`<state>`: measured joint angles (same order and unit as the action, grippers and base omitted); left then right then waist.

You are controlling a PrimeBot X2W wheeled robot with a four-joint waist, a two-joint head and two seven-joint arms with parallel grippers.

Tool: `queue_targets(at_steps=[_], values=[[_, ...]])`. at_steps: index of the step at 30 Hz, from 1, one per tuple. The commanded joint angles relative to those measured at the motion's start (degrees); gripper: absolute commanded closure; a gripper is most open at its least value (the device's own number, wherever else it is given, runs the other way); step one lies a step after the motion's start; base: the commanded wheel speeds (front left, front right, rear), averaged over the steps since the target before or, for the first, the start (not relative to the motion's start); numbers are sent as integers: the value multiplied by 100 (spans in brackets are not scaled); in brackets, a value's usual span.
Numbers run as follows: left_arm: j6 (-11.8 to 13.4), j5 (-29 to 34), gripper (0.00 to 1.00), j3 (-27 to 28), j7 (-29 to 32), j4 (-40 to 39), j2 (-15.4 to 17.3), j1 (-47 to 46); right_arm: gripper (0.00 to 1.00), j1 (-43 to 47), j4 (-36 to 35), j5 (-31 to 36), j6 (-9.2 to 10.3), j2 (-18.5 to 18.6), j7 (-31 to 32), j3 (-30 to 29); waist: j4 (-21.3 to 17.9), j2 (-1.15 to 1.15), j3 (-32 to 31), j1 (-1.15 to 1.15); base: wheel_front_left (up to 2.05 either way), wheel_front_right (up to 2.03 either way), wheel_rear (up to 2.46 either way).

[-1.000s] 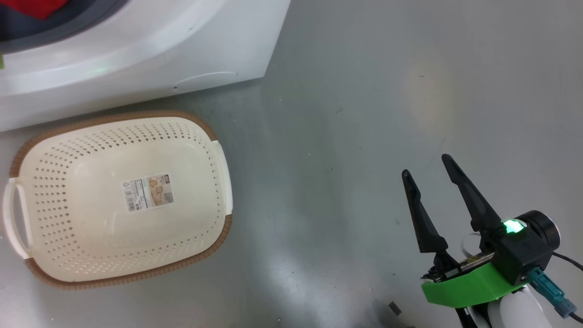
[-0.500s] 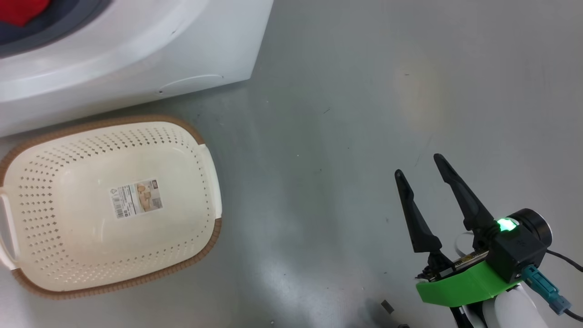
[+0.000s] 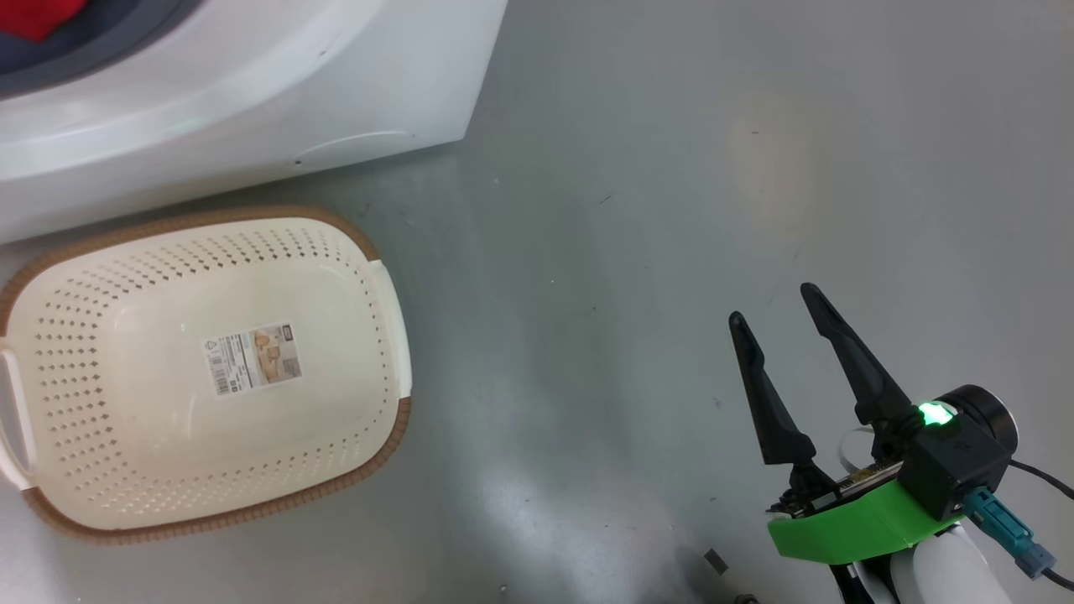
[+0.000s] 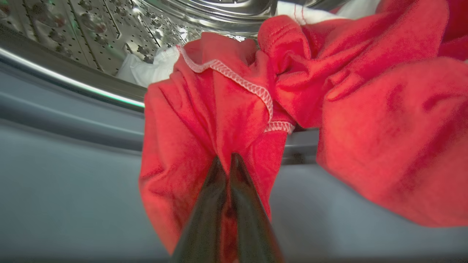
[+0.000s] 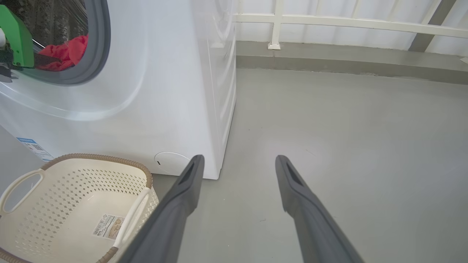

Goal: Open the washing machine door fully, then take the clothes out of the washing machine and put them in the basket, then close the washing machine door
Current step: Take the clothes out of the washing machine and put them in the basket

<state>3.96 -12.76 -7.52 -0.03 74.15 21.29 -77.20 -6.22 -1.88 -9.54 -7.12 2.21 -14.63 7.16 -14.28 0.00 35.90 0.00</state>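
Note:
The white washing machine [image 3: 252, 101] stands at the head view's top left, with its grey gasket [image 5: 98, 47] around the steel drum [image 4: 153, 22]. Red clothes [image 4: 329, 109] with white trim hang over the gasket lip. My left gripper [image 4: 225, 160] is shut on a fold of the red clothes at the drum mouth, and its green mount [image 5: 14, 40] shows in the right wrist view. The cream basket [image 3: 109, 470] lies on the floor before the machine, with nothing but a paper label [image 3: 252, 356] inside. My right gripper [image 3: 776, 306] hangs open over bare floor to the right. The door is out of view.
Grey floor [image 3: 629, 210] spreads to the right of the machine and basket. A white railing [image 5: 329, 22] runs along the far wall behind a low curb. A small blue label [image 5: 34, 148] sits at the machine's lower corner.
The head camera shifted, so the basket and machine slid left in the picture and then settled. My right gripper stays open and still.

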Motion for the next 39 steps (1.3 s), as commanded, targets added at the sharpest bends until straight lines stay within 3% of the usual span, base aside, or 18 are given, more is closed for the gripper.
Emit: queue_targets(at_steps=[1,14,25,39], values=[[-14,-69,100,30,-118,-122,301,138,0,12,-113,-42,-36,66,-37,104,27,0,13,0,0,0,0],[-106,-105,100,-46,-1448,-796,228,610,0,-101,-104,-115,-36,66,-37,20,301,0,77,0,0,0,0],[49,-344,100,393,-1496,-3452,55,2183,0,-167,-99,-107,-36,66,-37,-26,529,0,-52,0,0,0,0],[270,-658,100,610,-1376,-4849,-51,3710,0,-170,-38,-172,-36,66,-37,-108,641,0,-498,0,0,0,0]])
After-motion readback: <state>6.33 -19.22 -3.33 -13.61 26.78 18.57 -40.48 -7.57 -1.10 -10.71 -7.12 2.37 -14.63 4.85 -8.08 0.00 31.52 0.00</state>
